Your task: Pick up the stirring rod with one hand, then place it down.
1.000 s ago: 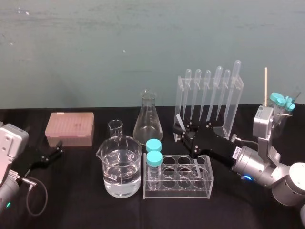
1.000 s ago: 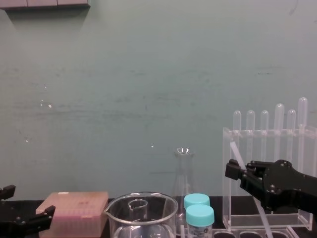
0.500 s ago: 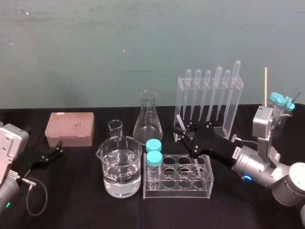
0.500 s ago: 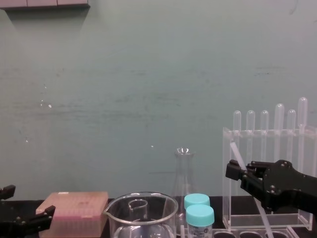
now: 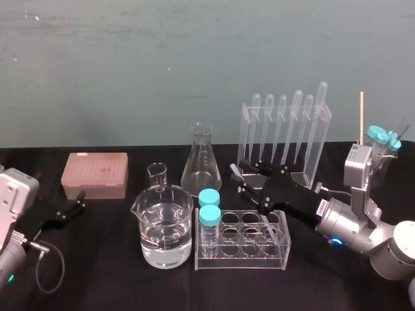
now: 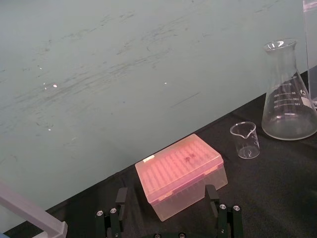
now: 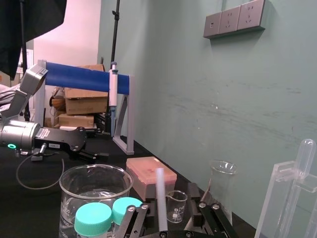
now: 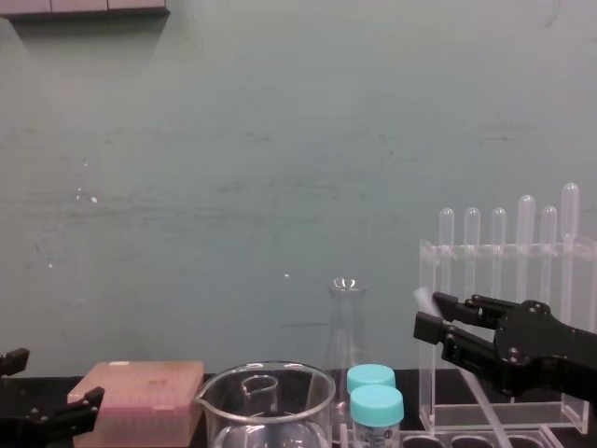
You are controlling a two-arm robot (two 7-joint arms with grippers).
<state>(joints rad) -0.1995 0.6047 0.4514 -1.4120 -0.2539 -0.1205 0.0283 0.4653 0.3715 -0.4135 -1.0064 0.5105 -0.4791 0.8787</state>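
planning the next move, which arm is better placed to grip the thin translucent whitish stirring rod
Right. The right gripper is open astride the stirring rod, which leans into the clear tube rack. The left gripper sits far off beside the pink plastic box.

Beaker, flask and pink box, perhaps plastic.

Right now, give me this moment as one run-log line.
right gripper: open, astride stirring rod | rod: leaning, foot in tube rack | left gripper: parked, open

Right gripper, centre-right: jaws now parted. Stirring rod: upper end dropped toward lower left.
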